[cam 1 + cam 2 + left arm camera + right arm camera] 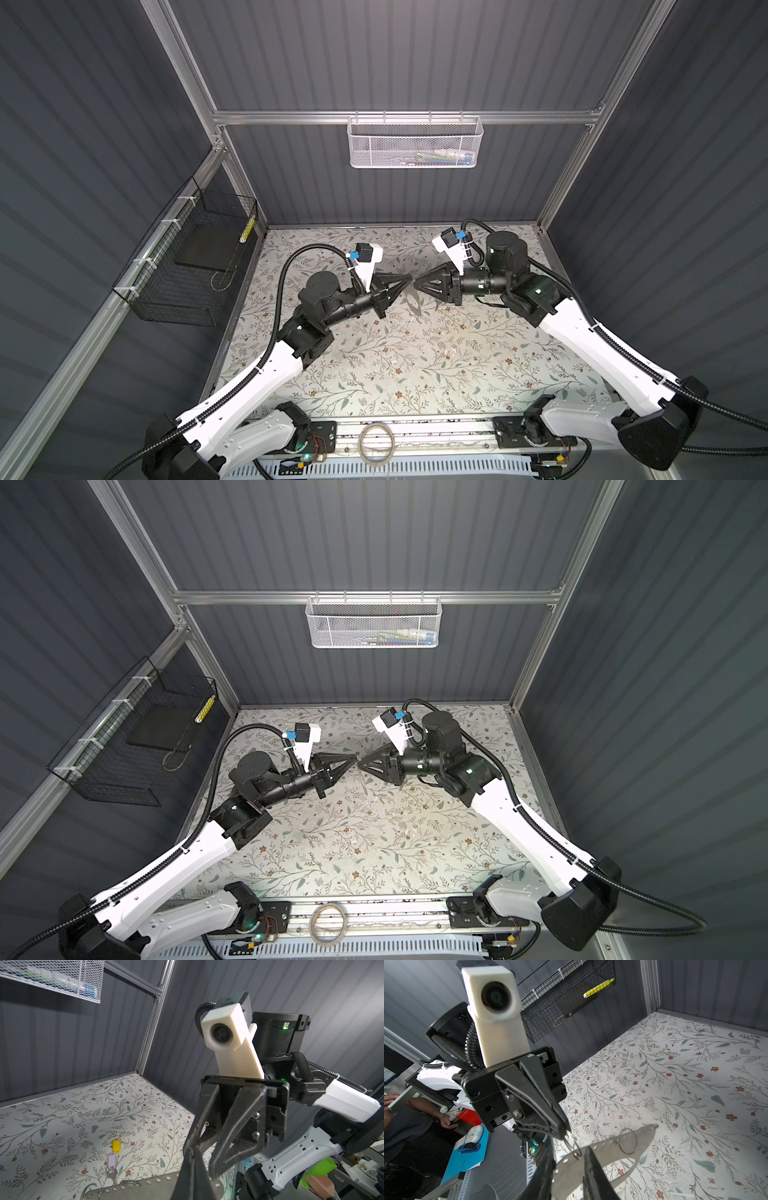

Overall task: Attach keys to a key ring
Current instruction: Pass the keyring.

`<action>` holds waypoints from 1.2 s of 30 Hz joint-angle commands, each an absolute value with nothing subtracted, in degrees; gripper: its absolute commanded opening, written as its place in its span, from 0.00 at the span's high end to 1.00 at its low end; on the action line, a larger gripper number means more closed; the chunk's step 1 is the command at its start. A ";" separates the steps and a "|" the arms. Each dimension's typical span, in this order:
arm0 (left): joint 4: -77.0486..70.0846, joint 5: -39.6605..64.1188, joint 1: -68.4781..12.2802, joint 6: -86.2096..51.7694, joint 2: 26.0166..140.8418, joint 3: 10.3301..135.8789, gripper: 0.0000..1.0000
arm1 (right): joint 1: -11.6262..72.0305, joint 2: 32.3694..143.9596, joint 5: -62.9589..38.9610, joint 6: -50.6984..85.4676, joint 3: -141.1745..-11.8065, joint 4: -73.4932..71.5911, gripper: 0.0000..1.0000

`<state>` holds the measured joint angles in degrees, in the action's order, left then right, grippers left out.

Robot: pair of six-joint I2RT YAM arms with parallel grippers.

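Both grippers meet tip to tip above the floral table. My right gripper (417, 282) (569, 1148) is part open around the key ring (608, 1151), a flat grey metal loop with a row of studs, its fingers on either edge of the band. My left gripper (407, 279) (190, 1153) is shut on a thin wire ring (574, 1145) at the loop's edge. A second wire ring (628, 1140) lies against the loop. In the left wrist view the keys lie on the table below: the yellow one (116, 1146) and the lilac one (112, 1160). The top views do not show them.
A white mesh basket (413, 141) hangs on the back wall. A black wire basket (187, 266) is fixed to the left wall. A translucent tape roll (376, 442) lies on the front rail between the arm bases. The table (415, 374) is walled on three sides.
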<state>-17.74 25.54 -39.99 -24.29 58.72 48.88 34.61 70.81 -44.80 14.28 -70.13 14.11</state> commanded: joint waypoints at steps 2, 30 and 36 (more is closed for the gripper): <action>-21.78 27.17 -40.20 -25.75 57.74 48.26 1.00 | 34.90 70.93 -44.45 14.68 -69.42 12.87 0.72; -22.11 28.06 -40.21 -27.19 57.78 47.80 1.00 | 34.92 69.78 -45.47 11.52 -70.80 16.08 1.00; -10.21 27.12 -40.21 -23.75 58.09 52.76 0.87 | 34.92 70.65 -43.79 5.20 -74.88 25.36 1.00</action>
<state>-16.60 27.00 -40.05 -26.02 58.72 48.64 34.61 70.57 -44.56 9.96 -71.57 18.98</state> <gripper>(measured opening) 0.102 0.048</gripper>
